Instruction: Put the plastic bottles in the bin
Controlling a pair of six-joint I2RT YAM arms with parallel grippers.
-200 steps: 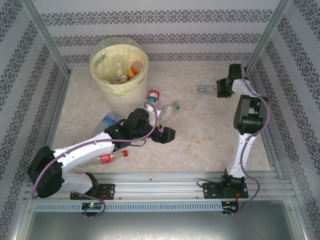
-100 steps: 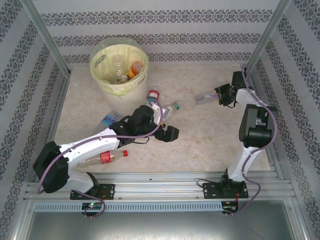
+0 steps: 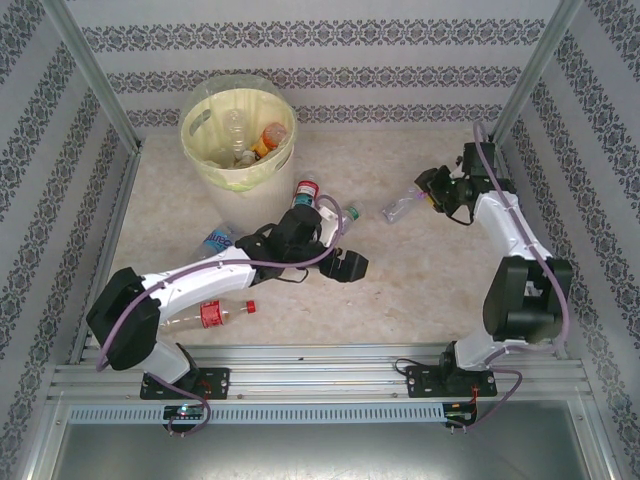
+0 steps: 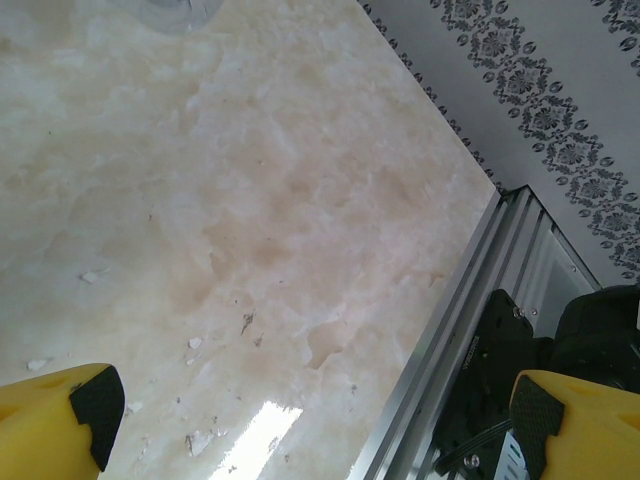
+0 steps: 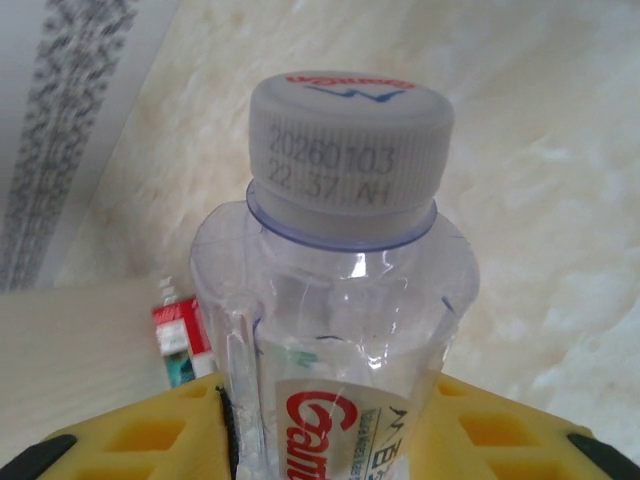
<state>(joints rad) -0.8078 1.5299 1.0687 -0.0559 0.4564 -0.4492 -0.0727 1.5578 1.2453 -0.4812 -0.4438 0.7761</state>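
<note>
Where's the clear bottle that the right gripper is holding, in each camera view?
Top external: the clear bottle lies right of centre, sticking out left from the right gripper.
Right wrist: centre, close up, cap at the top, yellow fingers on either side.
Left wrist: faces the table and rail.
Shared landmark: the patterned wall, upper left in right wrist, upper right in left wrist.

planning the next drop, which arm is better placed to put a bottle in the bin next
Left. The right gripper is shut on a clear bottle, but it has to pass it to the left gripper, which is nearer the bin. The left gripper is open and empty over bare table.
</note>
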